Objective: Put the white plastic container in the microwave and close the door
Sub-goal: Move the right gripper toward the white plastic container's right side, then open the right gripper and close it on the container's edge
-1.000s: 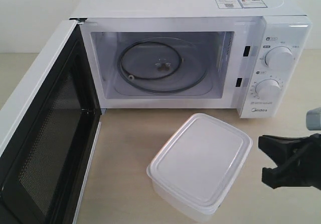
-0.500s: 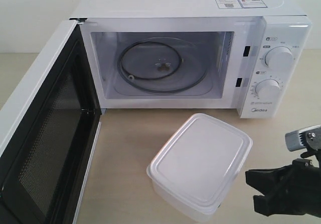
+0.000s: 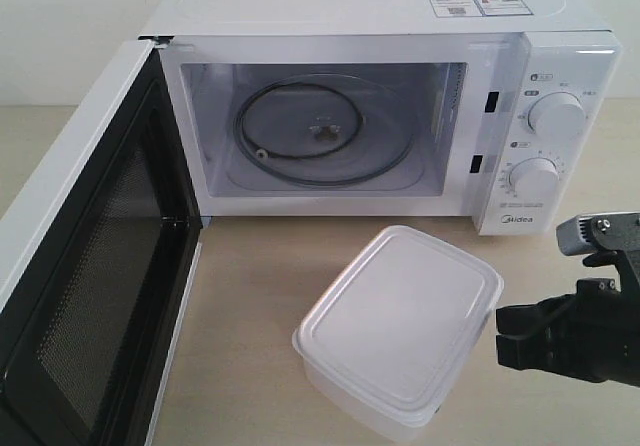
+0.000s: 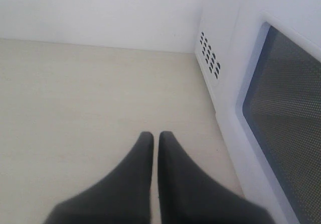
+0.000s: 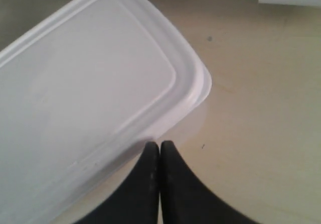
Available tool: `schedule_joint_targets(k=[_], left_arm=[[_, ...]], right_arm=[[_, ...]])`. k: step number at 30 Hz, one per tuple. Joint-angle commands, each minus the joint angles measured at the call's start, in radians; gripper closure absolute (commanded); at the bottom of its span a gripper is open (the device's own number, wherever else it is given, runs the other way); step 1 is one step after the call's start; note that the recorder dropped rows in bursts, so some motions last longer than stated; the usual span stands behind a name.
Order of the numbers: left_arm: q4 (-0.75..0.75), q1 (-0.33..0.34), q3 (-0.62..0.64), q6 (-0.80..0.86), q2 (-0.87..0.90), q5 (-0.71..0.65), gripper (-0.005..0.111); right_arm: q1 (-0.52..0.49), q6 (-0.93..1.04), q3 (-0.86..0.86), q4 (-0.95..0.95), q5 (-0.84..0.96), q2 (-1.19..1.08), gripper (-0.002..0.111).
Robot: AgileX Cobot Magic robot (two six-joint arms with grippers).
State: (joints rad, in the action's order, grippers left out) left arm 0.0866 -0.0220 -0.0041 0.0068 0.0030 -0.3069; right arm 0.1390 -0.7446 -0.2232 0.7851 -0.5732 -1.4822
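Observation:
The white plastic container [image 3: 400, 326] sits lidded on the table in front of the microwave [image 3: 350, 6]. The door [image 3: 100, 266] is swung wide to the left, showing the glass turntable [image 3: 322, 131]. My right gripper [image 3: 500, 334] is shut and empty, low at the container's right edge. In the right wrist view its tips [image 5: 159, 144] sit at the rim of the container [image 5: 85, 98]; contact cannot be told. The left gripper [image 4: 155, 135] is shut on nothing above bare table beside the door's outer face [image 4: 286, 108]. It is out of the exterior view.
Two dials [image 3: 556, 116] are on the microwave's right panel. The open door stands over the table's left side. A pale wall [image 4: 100, 8] rises behind the table, and vent holes [image 4: 209, 56] mark the microwave's side.
The right gripper's jaws were together in the earlier frames and still are. It dropped lower and came in leftward toward the container. The container and the door have not moved.

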Motion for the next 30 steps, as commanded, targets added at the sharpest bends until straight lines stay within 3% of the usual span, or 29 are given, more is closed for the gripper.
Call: schedule_joint_targets(k=[1,10,19,24,30], left_arm=[[0.000,0.001,0.004,0.001,-0.003,0.000,0.102],[0.000,0.001,0.004,0.001,-0.003,0.000,0.102],[0.000,0.001,0.004,0.001,-0.003,0.000,0.102],[0.000,0.001,0.004,0.001,-0.003,0.000,0.102],[0.000,0.001,0.004,0.001,-0.003,0.000,0.102]], right_arm=[[0.001,-0.021,-0.046,0.015,0.008,-0.043,0.109],[0.001,-0.054,-0.127,0.036,-0.135,-0.221,0.109],[0.001,-0.288,-0.258,0.195,-0.141,-0.226,0.109],[-0.001,-0.233,-0.199,0.193,-0.098,-0.209,0.109],[-0.001,-0.165,-0.065,0.108,-0.095,-0.022,0.109]])
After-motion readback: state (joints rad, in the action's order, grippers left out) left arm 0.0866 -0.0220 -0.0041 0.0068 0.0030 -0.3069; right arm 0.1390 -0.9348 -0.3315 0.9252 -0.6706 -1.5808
